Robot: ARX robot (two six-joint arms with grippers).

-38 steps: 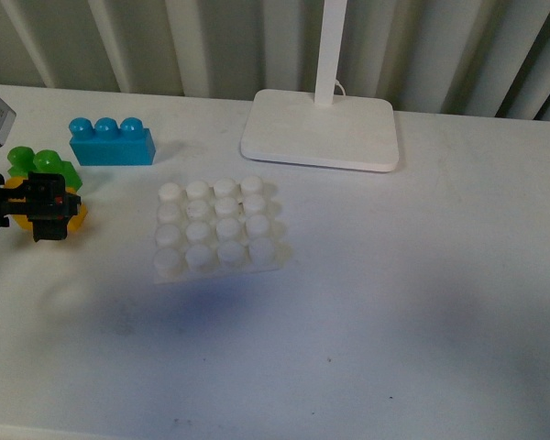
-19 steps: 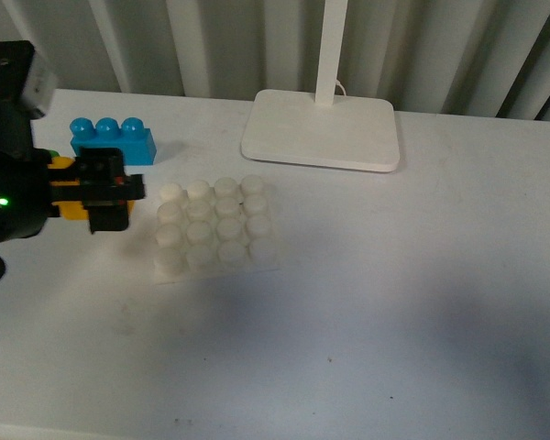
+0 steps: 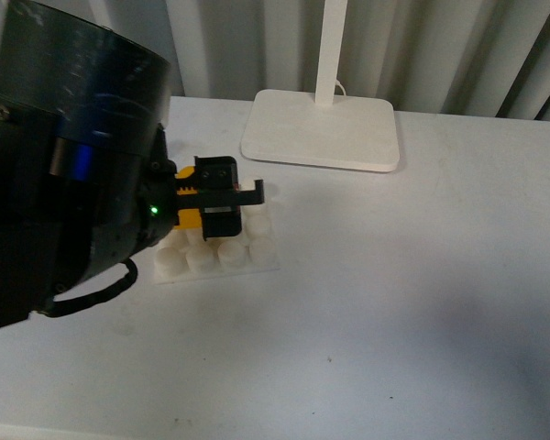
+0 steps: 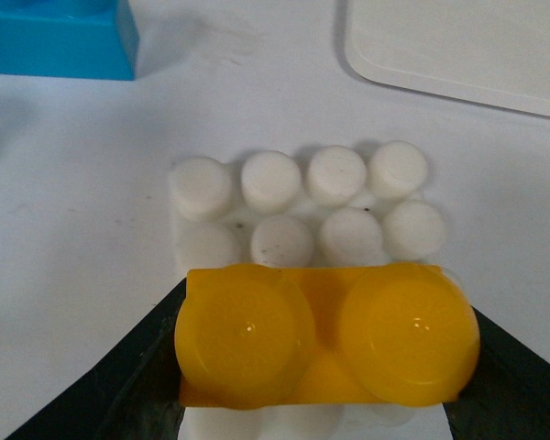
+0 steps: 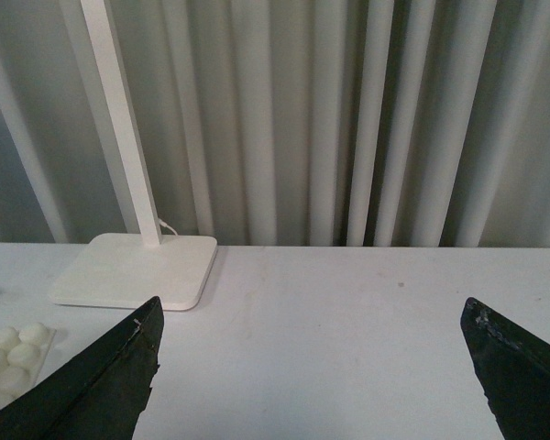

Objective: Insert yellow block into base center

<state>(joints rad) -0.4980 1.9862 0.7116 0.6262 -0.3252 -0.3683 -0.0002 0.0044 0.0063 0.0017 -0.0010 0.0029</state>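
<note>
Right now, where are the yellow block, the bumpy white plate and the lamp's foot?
yellow block (image 4: pixel 328 337): left wrist view, top face between its two studs.
base (image 4: pixel 273 181): left wrist view, one bare stud.
lamp foot (image 3: pixel 321 128): front view, middle of its flat top.

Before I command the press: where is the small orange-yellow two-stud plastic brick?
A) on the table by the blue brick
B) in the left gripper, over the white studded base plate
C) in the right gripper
B: the left gripper clamps the orange-yellow brick above the white studded base plate.
</note>
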